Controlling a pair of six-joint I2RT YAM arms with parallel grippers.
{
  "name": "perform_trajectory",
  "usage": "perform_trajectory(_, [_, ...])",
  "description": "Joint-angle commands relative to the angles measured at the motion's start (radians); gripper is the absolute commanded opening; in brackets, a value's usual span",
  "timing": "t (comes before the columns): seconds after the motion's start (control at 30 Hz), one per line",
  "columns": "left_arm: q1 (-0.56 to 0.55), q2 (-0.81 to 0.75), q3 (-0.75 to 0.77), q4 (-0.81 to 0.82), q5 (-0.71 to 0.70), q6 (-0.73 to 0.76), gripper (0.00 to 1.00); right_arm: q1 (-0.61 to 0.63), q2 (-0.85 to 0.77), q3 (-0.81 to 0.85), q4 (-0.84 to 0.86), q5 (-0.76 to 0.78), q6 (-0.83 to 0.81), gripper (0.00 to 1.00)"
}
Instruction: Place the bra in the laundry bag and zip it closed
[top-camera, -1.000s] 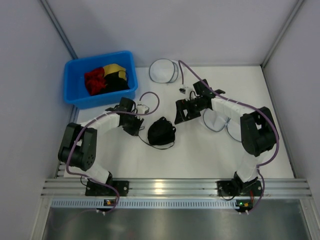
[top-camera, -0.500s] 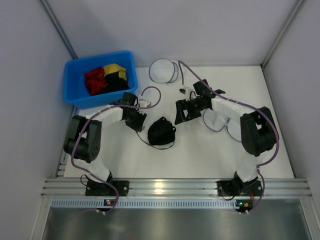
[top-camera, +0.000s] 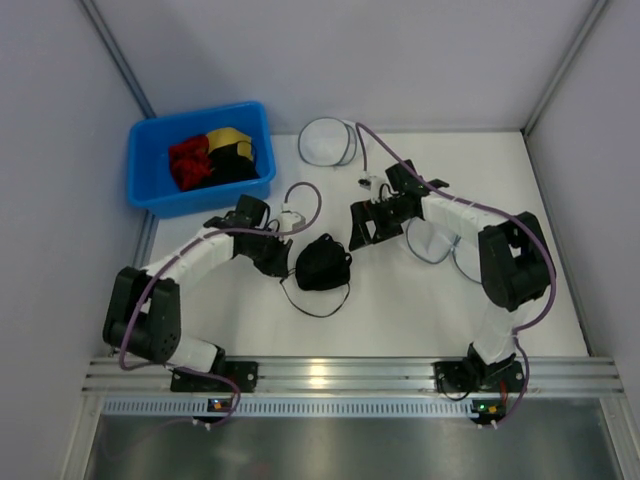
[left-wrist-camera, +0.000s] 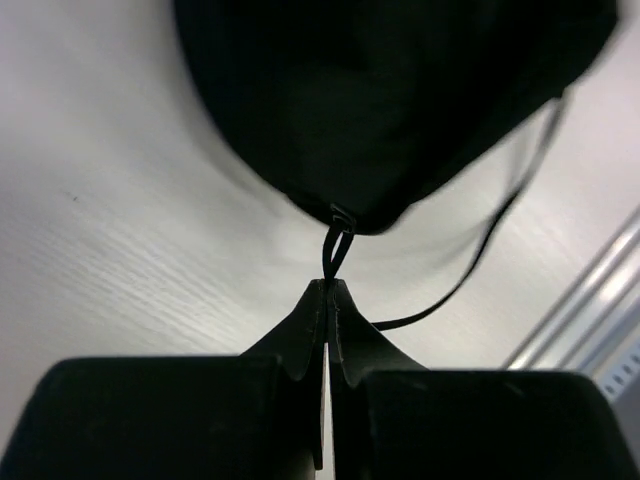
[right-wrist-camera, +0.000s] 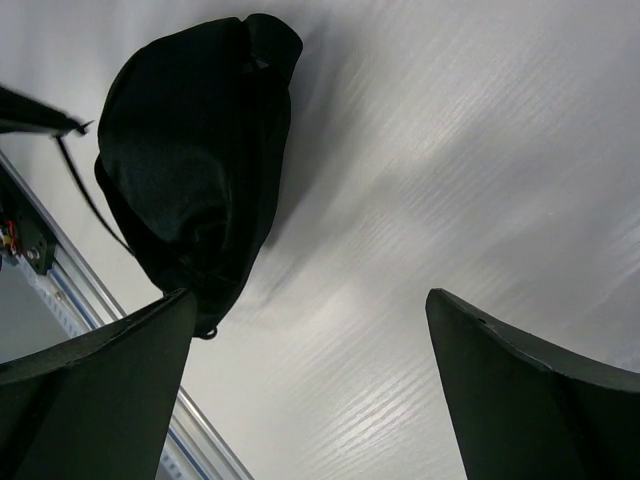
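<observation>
1. Bra (top-camera: 322, 264) lies bunched on the tabletop (top-camera: 400, 310), roughly centre, between your two arms. One thin strap loops out toward the near edge.
2. Your left end effector (top-camera: 288, 262) sits at the left edge of the bra.
3. In the left wrist view, its fingers (left-wrist-camera: 300, 330) are pressed together. A thin black strap loop runs from the cup's edge straight into the tips, so it's clamped on the bra by that strap.
4. The dark cups fill the top of that view, blurred. Another strap trails off to the right over the tabletop.
5. Your right end effector (top-camera: 360, 230) hangs just off the bra's far-right side, apart from it.
6. In the right wrist view, the fingers (right-wrist-camera: 100, 390) are spread wide with only bare tabletop between them. The bra is off to the upper left there.
7. The laundry bag (top-camera: 432, 245) lies flat on the tabletop under your right forearm, right of the bra and apart from it. You can see both see-through halves with thin dark hoop rims, side by side. Can't tell the zip's state from these views.
8. The bra is wholly outside the laundry bag.
9. The blue bin (top-camera: 190, 203) at the far left holds a red garment (top-camera: 188, 162) and a yellow-and-black garment (top-camera: 232, 145).
10. A whiter round mesh case (top-camera: 328, 142) sits at the far edge, just right of the bin.
</observation>
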Motion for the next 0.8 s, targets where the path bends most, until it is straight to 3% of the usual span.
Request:
perform_trajectory(0.0, [-0.013,-0.144,0.081,-0.059,0.261,0.011,0.0,-0.006,0.01,0.046,0.007,-0.013,-0.008,0.99])
perform_trajectory(0.13, [-0.017,-0.184,0.216,-0.062,0.379,-0.078,0.0,-0.009,0.002,0.043,0.004,-0.016,-0.015,0.99])
perform_trajectory(0.27, [-0.02,-0.115,0.371,0.063,0.27,-0.229,0.0,-0.011,-0.007,0.026,0.012,-0.027,-0.019,0.99])
perform_trajectory(0.43, [-0.051,-0.017,0.39,0.243,0.089,-0.255,0.0,-0.034,-0.027,0.014,0.042,-0.102,0.01,0.99])
perform_trajectory(0.57, [-0.074,0.108,0.39,0.258,0.113,-0.325,0.0,-0.038,-0.058,-0.006,0.079,-0.145,0.037,0.99])
perform_trajectory(0.77, [-0.103,0.165,0.316,0.365,0.084,-0.446,0.0,-0.034,-0.041,-0.037,0.144,-0.2,0.113,0.99])
